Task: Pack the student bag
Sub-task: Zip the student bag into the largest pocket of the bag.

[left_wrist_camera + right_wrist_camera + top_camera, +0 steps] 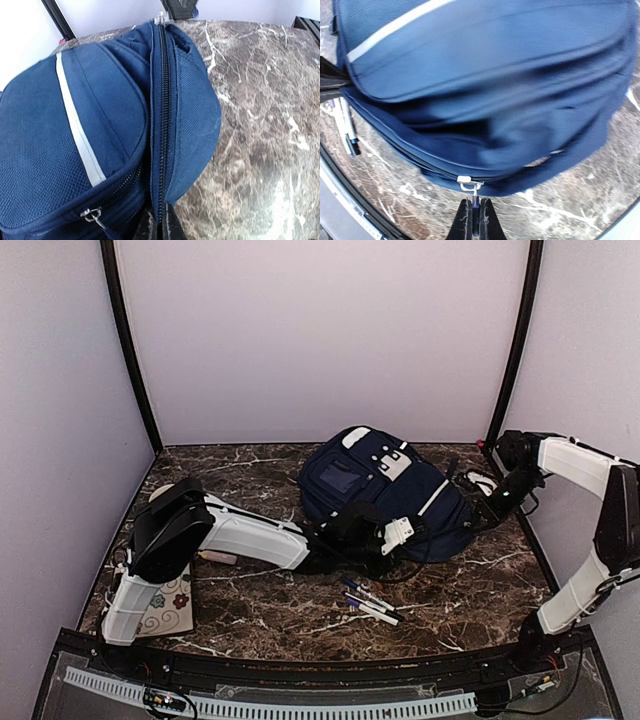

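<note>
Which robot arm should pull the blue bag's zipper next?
Right, probably. The right gripper is shut on the silver zipper pull of the student bag. The left gripper only pinches the bag's edge along the zipper line, so it looks better placed to steady it.

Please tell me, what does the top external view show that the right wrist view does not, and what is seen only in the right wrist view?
Only the top external view shows both arms, the white patch on the student bag and a flower-patterned item by the left arm's base. Only the right wrist view shows the zipper pull up close, pinched by the shut right gripper. Both views show the navy bag with a white stripe, the pens and the marble table.
</note>
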You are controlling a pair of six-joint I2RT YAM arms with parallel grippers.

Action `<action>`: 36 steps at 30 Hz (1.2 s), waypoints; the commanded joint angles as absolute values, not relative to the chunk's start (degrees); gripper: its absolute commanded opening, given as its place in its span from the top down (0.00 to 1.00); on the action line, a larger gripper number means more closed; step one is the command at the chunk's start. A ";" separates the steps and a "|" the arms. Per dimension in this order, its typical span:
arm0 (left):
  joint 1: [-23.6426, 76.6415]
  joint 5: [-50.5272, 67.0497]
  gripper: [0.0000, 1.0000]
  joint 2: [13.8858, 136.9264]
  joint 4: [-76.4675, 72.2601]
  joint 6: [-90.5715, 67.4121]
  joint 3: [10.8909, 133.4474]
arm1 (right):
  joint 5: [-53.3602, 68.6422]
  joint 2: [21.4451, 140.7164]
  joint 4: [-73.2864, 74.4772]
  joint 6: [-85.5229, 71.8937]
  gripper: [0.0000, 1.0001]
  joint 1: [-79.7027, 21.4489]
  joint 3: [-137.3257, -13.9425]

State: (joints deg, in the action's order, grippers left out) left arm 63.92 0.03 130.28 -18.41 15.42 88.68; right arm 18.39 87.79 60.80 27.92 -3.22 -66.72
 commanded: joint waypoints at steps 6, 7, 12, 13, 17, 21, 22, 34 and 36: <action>64.14 -5.03 1.00 123.09 -17.18 16.55 81.28 | 8.47 89.20 55.30 30.75 1.00 1.64 -66.65; 63.83 -5.03 1.00 122.93 -16.97 16.50 80.80 | 8.30 89.53 54.41 30.83 1.00 1.86 -66.49; 59.05 -3.61 1.00 122.59 -15.46 15.24 79.17 | 13.91 90.39 53.25 31.54 1.00 1.98 -66.74; 58.13 -3.44 1.00 122.46 -15.23 15.47 78.89 | 17.62 90.27 53.90 32.05 1.00 1.81 -66.76; 56.63 -4.04 0.94 121.75 -14.67 17.10 78.25 | 23.51 88.64 54.80 32.83 1.00 -2.19 -63.32; 56.83 -2.64 0.88 120.74 -15.23 16.54 78.21 | 25.29 86.82 54.85 32.73 1.00 -8.94 -60.82; 57.11 -2.73 0.82 120.32 -15.33 16.26 78.22 | 25.43 86.69 55.11 32.35 1.00 -10.43 -60.87; 65.85 0.77 0.51 113.17 -12.85 16.24 77.36 | 31.48 88.08 56.46 27.54 1.00 -19.73 -67.83; 66.34 2.52 0.51 113.73 -12.89 15.24 78.73 | 31.46 88.24 55.82 26.69 1.00 -20.36 -68.32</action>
State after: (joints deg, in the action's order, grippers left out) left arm 64.79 -1.21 116.29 -14.00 17.17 76.73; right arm 27.05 88.09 56.58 29.04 -18.57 -65.04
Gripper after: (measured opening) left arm 0.488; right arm 0.026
